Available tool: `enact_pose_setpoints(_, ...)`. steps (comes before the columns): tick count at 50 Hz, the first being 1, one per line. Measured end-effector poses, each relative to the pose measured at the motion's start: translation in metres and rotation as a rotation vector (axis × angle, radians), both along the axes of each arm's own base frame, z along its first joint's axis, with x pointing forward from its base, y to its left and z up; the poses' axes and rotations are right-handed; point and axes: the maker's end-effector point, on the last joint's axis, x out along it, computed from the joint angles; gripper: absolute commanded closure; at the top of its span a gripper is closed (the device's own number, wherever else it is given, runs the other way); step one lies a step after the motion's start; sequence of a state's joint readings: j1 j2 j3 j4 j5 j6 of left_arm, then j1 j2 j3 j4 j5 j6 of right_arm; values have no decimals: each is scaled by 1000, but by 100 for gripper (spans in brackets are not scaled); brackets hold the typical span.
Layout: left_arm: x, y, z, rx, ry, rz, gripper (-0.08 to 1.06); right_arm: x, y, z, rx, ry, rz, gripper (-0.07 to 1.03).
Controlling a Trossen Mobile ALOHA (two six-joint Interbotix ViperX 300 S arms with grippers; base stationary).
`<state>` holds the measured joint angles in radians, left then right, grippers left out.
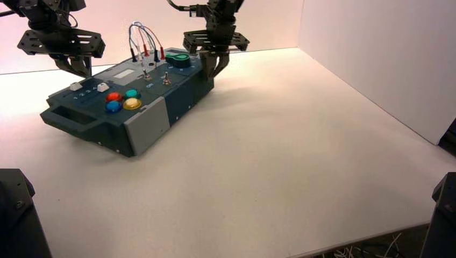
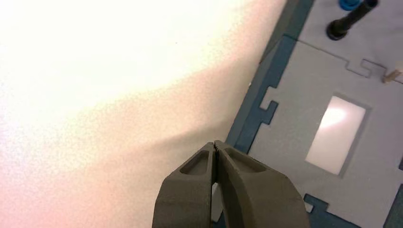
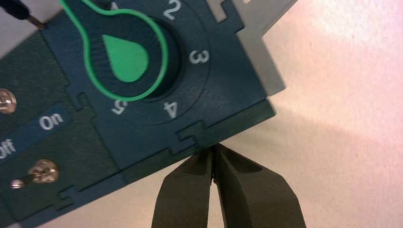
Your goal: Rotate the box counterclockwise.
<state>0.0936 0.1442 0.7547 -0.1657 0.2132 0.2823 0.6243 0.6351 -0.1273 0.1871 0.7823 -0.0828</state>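
Touching box (image 1: 129, 107) edge — right tool (image 3: 214, 152) closed

The left gripper (image 2: 215, 151) had its two dark fingers (image 2: 247, 190) pressed together, tips meeting just beside the teal edge of the box (image 2: 304, 95). The box's grey top panel carried a white rectangular window (image 2: 336, 134) and notched teal joints along its rim. A black plug (image 2: 349, 19) stood at the panel's far corner. The white table (image 2: 109, 95) lay alongside, brightly lit.
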Motion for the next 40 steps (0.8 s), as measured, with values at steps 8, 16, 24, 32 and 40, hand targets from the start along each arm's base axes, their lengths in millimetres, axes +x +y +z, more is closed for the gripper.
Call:
enact_pose_setpoints(8,-2,0,2,-5,-5,6,101,11,7,4,12,-15,5,98)
enact_pose_setpoints(16,-3,-1,6,-8,-13,9,101,15,12,7,13,-17,14,98)
enact_pose_setpoints(24,-4,-7,10,-12,-18,1,101,16,11,7,12,-17,18,98)
enact_pose_setpoints(32,-6,-14,13,-12,-17,-24,101,9,-10,-4,-7,11,-9,98)
enact_pose_setpoints(40,-7,-10,15,-11,-18,-14,101,10,-51,3,-4,-2,-85,98)
